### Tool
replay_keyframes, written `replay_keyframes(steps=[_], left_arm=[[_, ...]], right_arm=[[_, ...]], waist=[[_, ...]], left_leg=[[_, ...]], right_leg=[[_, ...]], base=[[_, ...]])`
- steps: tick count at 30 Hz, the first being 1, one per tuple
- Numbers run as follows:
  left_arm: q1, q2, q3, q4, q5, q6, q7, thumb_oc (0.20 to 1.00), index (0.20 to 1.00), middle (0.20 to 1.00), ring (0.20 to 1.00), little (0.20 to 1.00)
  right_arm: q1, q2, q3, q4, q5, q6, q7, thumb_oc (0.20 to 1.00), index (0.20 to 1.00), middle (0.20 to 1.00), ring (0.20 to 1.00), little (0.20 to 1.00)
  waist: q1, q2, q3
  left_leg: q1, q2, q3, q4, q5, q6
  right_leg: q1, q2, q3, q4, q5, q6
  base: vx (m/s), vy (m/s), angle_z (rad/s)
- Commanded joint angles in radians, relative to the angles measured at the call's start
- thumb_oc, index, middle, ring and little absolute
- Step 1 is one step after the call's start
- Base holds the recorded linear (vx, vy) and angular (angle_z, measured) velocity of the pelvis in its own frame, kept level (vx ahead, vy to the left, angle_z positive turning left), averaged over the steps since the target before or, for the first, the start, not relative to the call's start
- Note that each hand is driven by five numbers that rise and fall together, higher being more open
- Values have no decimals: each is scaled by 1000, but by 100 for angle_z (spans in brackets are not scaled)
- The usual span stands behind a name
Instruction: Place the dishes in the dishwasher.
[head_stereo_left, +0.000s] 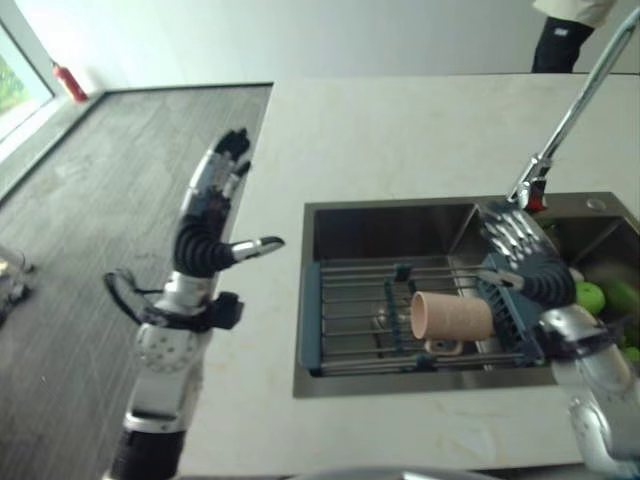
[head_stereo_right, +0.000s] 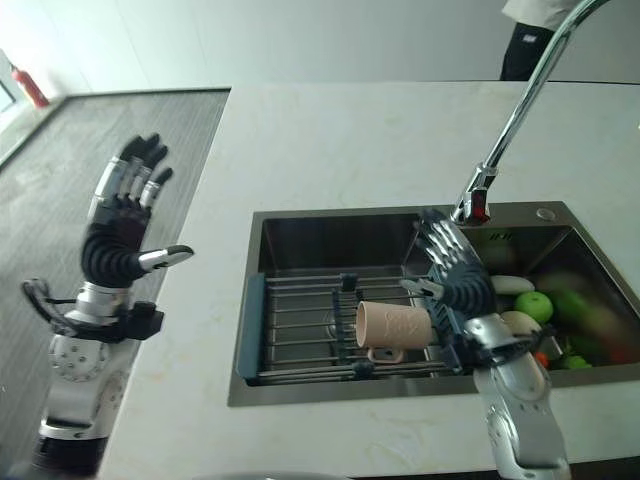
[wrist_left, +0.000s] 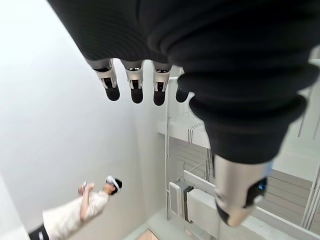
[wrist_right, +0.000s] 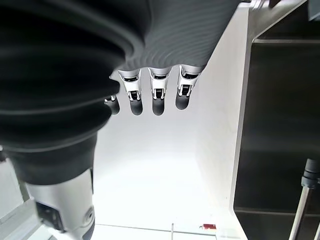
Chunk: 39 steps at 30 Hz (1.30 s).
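In the left eye view, we found the cup (head_stereo_left: 452, 317) lying on its side on the wire rack (head_stereo_left: 352, 300) set across the sink (head_stereo_left: 395, 225). Its long axis ran across the rack, left to right; the open mouth faced the robot's left and the base sat toward the right hand (head_stereo_left: 525, 255). A handle showed on its underside, toward the near edge of the sink. We judged the cup light, rigid and breakable, with a smooth wall likely to slip — a grasp around the barrel, thumb opposing fingers, seemed safest, the handle being tucked below.

In the right eye view, the right hand hovered just beside the cup's base with fingers straight and spread, holding nothing. The left hand (head_stereo_right: 125, 225) was raised well apart over the counter (head_stereo_right: 330, 140) edge, fingers extended and thumb out, also empty. The tap (head_stereo_right: 505, 130) arched over the sink, and green vegetables (head_stereo_right: 545, 305) lay in the right-hand basin. A person (head_stereo_right: 525, 40) stood beyond the counter.

In the left wrist view, the fingers (wrist_left: 134, 85) stood straight and released. The same person (wrist_left: 82, 212), wearing a headset, showed far off.

In the right wrist view, the fingers (wrist_right: 157, 92) were likewise straight — no contact with anything.
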Motion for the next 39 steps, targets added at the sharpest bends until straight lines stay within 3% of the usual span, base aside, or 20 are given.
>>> replay_keyframes(steps=[1, 3, 5, 7, 8, 17, 21, 24, 30, 39], left_arm=[[-49, 26, 5, -35, 59, -75, 31, 1000, 1000, 1000, 1000, 1000], [-36, 27, -19, -30, 66, -89, -2, 1000, 1000, 1000, 1000, 1000], [-6, 20, -28, -39, 57, -72, -10, 1000, 1000, 1000, 1000, 1000], [10, 21, -38, -25, 48, -75, -27, 1000, 1000, 1000, 1000, 1000], [-1, 25, -48, -18, 69, -65, -15, 1000, 1000, 1000, 1000, 1000], [-15, 58, -72, 7, 171, 114, 2, 1000, 1000, 1000, 1000, 1000], [-30, 99, -93, 20, 309, 173, -39, 1000, 1000, 1000, 1000, 1000], [-93, 175, -151, 52, 456, 308, -118, 1000, 1000, 1000, 1000, 1000], [-197, 246, -247, 130, 563, 455, -176, 1000, 1000, 1000, 1000, 1000], [-305, 215, -358, 190, 622, 562, -264, 1000, 1000, 1000, 1000, 1000]], right_arm=[[-54, -17, -61, -74, 53, 0, -14, 1000, 1000, 1000, 1000, 1000], [-32, -45, -87, -62, 87, 1, -38, 1000, 1000, 1000, 1000, 1000], [-20, -64, -91, -56, 130, -16, -27, 1000, 1000, 1000, 1000, 1000], [2, -55, -81, -53, 120, -59, -17, 1000, 1000, 1000, 1000, 1000], [-2, -44, -57, -52, 101, -71, -36, 1000, 1000, 1000, 1000, 1000], [-17, -29, -15, -62, 54, -39, -95, 1000, 1000, 1000, 1000, 1000], [-21, -41, -28, -63, 50, -27, -84, 1000, 1000, 1000, 1000, 1000], [-56, -71, -21, -48, 53, -27, -97, 1000, 1000, 1000, 1000, 1000], [-108, -93, -1, -32, 45, -18, -123, 1000, 1000, 1000, 1000, 1000], [-136, -101, 11, -20, 50, -22, -100, 1000, 1000, 1000, 1000, 1000]], waist=[[-19, 9, 31], [-14, 0, 42], [-2, -8, 47], [-15, 5, 39], [-10, 9, 36], [-28, 34, -5], [-40, 36, -13], [-54, 43, -13], [-72, 55, -23], [-105, 63, -34]], left_leg=[[-30, 88, -8, -47, -7, -43], [-26, 68, 42, -39, 5, -45], [-22, 20, 9, -11, -22, -20], [-1, 26, 68, -47, -13, -22], [2, 15, 28, -47, -22, -17], [50, 19, 38, -47, -48, -10], [62, 22, 56, -47, -61, -8], [66, 29, 74, -47, -60, -9], [76, 32, 90, -47, -59, -3], [93, 39, 119, -47, -71, -1]], right_leg=[[137, 78, -25, -146, 9, -30], [174, 94, -71, -165, 6, -39], [190, 92, -78, -169, 11, -47], [211, 85, -111, -172, 1, -40], [214, 92, -92, -171, -6, -45], [240, 76, -85, -178, -3, -33], [240, 76, -72, -180, -7, -25], [237, 73, -71, -180, -4, -19], [234, 74, -56, -180, 2, -13], [235, 84, -28, -180, -6, -11]], base=[[-228, -402, 22], [-139, -293, 26], [-91, -92, 32], [-58, 6, 10], [-67, 22, 23], [-21, 70, -7], [-8, 28, -10], [-60, 17, -8], [-29, 8, -10], [1, 5, -5]])
